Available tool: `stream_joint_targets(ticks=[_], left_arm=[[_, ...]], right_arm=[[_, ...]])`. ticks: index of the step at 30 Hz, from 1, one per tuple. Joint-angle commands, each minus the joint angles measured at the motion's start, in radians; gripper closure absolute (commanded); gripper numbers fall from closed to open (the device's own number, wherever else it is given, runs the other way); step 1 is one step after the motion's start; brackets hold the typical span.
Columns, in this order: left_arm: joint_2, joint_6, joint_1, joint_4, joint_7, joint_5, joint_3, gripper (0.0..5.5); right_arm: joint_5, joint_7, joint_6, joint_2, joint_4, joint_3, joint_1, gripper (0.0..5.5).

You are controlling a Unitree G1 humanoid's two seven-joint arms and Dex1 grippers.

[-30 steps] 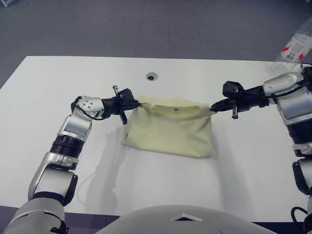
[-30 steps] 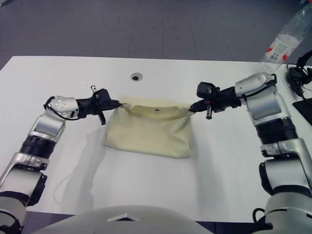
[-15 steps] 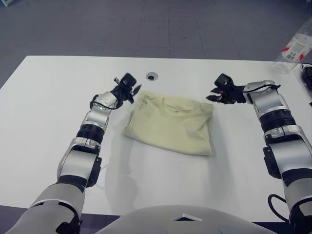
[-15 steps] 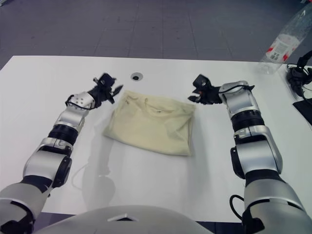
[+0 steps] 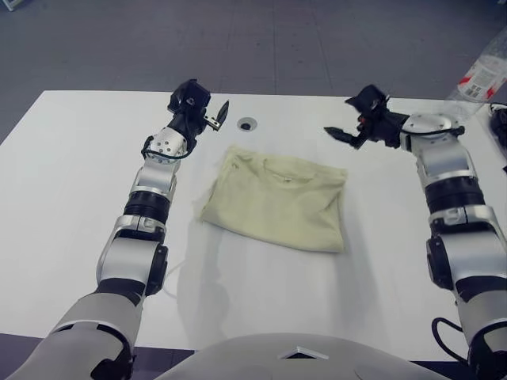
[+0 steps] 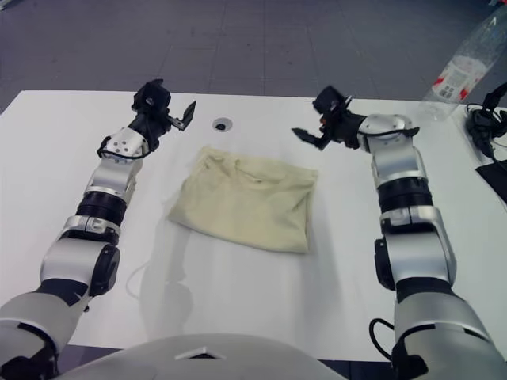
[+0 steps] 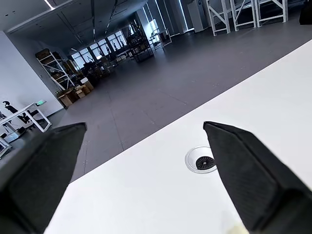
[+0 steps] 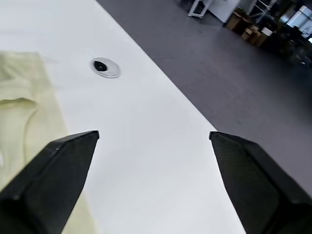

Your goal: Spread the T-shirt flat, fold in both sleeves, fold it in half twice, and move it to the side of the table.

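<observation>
Pale-yellow T-shirt (image 5: 277, 202), folded compact, flat at counter (image 5: 79, 158) centre; left pincer (image 5: 209, 111) at its 11 o'clock, right pincer (image 5: 351, 119) at 1 o'clock, both raised, jaws apart, empty; judged between folds, next needing a fresh edge grip for the remaining half-fold.

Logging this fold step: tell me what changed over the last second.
Both claws let go of the T-shirt's far corners: the left claw and right claw opened, rose and drew toward the table's far edge. The T-shirt slackened and lies folded in the same spot.
</observation>
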Motion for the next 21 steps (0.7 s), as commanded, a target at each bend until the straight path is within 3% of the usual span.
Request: stream_joint_targets(ticks=[1,4,10,13,18,21], left_arm=[[0.027,0.060,0.138,-0.190,-0.043,0.022,-0.028,0.14],[0.032,0.114,0.236,-0.343,-0.080,0.018,-0.048,0.10],[0.056,0.206,0.375,-0.586,-0.119,0.024,-0.054,0.10],[0.073,0.245,0.439,-0.694,-0.133,0.029,-0.057,0.10],[0.099,0.292,0.506,-0.815,-0.148,0.015,-0.026,0.10],[0.114,0.313,0.531,-0.842,-0.151,0.006,-0.001,0.10]], right_arm=[[-0.177,-0.066,-0.162,-0.033,0.034,0.128,0.118,0.40],[-0.358,-0.212,-0.267,-0.050,0.146,0.236,0.132,0.11],[-0.476,-0.276,-0.368,-0.115,0.137,0.315,0.176,0.11],[-0.435,-0.176,-0.322,-0.206,-0.089,0.291,0.280,0.11],[-0.239,0.112,-0.143,-0.449,-0.703,0.244,0.576,0.11],[-0.173,0.168,-0.020,-0.449,-0.950,0.255,0.630,0.11]])
